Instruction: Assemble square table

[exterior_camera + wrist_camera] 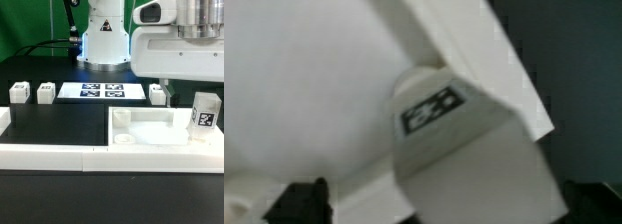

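White tabletop (150, 136), white legs (45, 94) — black-and-white tags (207, 117)

At one o'clock in the exterior view, the arm (185, 40) is running off the picture's edge. In the wrist view, a leg (464, 160) is showing its tag (432, 108) blurred, and the surrounding white shapes are melting together, untellable.

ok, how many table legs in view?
4. Far-left leg and next leg at the exterior view's left of the marker board; third leg right of it; fourth leg upright on the tabletop.
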Robot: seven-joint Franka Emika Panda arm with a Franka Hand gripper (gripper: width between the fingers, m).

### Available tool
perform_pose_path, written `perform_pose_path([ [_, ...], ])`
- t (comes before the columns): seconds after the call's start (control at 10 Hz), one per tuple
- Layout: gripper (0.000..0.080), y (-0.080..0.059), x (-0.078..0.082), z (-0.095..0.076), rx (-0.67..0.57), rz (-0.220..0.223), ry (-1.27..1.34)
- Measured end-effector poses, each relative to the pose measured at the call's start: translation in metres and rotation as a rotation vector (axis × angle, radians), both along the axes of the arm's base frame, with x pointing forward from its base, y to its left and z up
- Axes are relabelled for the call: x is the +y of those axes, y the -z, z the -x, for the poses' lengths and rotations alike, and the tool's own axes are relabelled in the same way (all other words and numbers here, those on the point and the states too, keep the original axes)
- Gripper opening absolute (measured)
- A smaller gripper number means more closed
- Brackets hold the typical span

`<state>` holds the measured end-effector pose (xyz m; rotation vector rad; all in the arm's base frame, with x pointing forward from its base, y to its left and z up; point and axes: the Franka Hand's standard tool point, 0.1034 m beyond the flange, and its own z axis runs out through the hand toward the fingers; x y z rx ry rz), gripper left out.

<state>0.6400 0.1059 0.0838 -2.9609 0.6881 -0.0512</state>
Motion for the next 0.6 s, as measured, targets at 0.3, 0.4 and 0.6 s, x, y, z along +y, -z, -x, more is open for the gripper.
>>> perform_pose_path([
  [0.3,0.0649,0.0,-0.0003,-0.0021,-0.025,0.011,-0.115],
  [0.4,0.0531,0.0,-0.0005,-0.0021,-0.025,0.012,-0.118],
  [0.6,0.0397,0.0001,0.0003,-0.002,-0.018,0.003,-0.04],
])
